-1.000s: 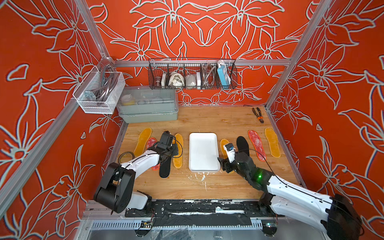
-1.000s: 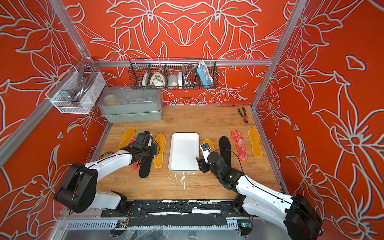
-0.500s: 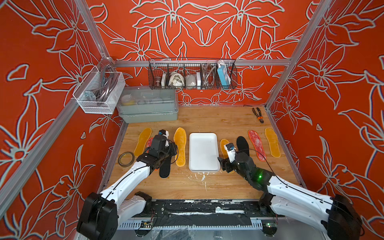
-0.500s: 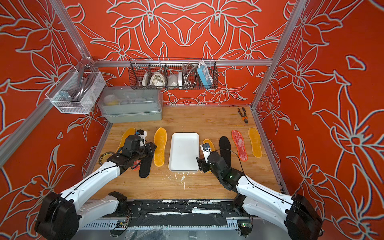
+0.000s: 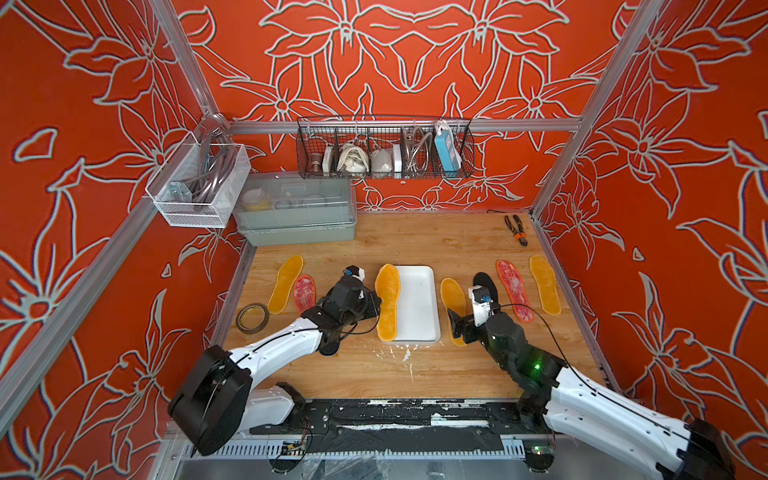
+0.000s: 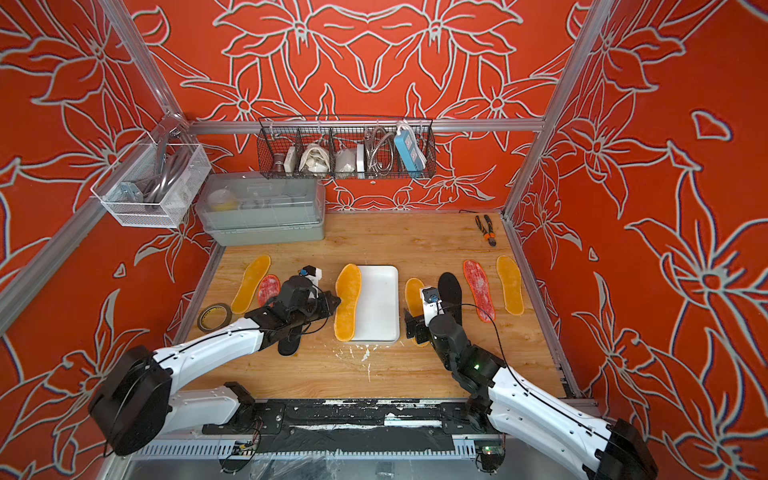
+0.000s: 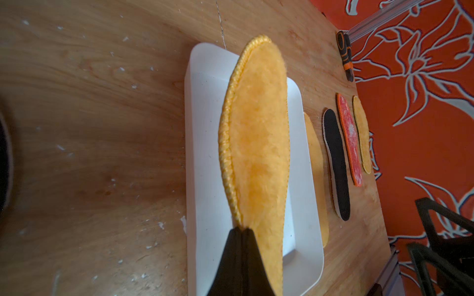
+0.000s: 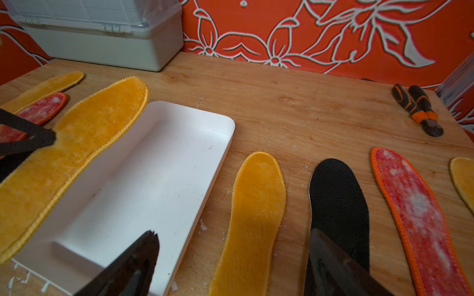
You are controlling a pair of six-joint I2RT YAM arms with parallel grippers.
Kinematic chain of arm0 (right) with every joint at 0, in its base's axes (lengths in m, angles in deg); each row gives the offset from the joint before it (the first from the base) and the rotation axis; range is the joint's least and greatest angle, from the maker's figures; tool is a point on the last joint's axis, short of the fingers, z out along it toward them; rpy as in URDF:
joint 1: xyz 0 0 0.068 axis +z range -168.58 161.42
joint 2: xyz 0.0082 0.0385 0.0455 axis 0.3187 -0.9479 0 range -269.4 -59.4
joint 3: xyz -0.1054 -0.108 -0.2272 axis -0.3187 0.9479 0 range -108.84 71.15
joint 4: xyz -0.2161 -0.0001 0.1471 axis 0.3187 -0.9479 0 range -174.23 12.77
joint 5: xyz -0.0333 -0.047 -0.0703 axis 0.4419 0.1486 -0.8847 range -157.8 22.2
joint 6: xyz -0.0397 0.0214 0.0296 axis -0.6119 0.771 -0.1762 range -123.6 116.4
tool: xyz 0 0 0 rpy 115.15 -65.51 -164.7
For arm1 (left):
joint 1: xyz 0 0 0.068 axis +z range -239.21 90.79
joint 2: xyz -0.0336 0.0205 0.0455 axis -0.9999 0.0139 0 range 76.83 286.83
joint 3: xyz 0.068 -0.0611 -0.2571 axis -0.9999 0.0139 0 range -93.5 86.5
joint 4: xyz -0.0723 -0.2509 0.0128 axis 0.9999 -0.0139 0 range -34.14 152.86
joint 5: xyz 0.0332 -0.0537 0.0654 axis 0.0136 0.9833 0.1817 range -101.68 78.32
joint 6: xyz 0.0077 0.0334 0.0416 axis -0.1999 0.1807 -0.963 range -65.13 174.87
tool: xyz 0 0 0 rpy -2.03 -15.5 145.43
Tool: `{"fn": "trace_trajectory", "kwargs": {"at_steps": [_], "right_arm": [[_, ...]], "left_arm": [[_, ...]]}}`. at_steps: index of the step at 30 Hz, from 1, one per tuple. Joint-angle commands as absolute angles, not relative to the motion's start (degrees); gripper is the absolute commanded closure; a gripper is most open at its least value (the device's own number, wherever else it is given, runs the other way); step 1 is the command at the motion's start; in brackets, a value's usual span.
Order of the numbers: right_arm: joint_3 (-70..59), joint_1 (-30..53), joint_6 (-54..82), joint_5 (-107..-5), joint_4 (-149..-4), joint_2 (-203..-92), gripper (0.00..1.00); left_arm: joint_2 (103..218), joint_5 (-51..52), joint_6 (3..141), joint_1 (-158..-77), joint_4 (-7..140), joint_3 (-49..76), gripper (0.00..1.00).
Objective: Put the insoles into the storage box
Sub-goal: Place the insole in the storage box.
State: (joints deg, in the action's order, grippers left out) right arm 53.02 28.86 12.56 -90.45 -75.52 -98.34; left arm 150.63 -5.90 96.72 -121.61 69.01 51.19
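The white storage box (image 5: 417, 307) lies mid-table. My left gripper (image 5: 374, 301) is shut on the edge of an amber insole (image 7: 259, 143), which hangs tilted over the box's left rim. My right gripper (image 8: 234, 246) stands open just above the heel of a second amber insole (image 8: 256, 205), right of the box. A black insole (image 5: 486, 284), a red-white one (image 5: 513, 295) and an amber one (image 5: 545, 284) lie further right. On the left lie an amber insole (image 5: 286, 283), a red-white one (image 5: 304, 293) and a black one (image 5: 330, 347), the last mostly under my left arm.
A tape roll (image 5: 252, 318) sits at the table's left edge and pliers (image 5: 516, 230) at the back right. A grey-green lidded container (image 5: 297, 216) stands at the back left. A wire basket (image 5: 384, 149) and a mesh basket (image 5: 199, 187) hang on the walls.
My left gripper has carried the amber insole rightward, from beside the black insole to over the box's left rim. My right gripper has shifted a little to the right.
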Motion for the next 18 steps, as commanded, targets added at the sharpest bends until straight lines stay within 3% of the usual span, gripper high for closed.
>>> {"fn": "trace_trajectory", "kwargs": {"at_steps": [1, 18], "right_arm": [[53.9, 28.8, 13.8, -93.4, -76.8, -97.4, 0.06], [51.8, 28.7, 13.7, -91.2, -76.5, -102.9, 0.06]], "left_arm": [[153.4, -8.7, 98.2, -122.7, 73.1, 49.5, 1.00], [167.8, -13.9, 96.3, -126.5, 69.6, 41.6, 1.00]]}}
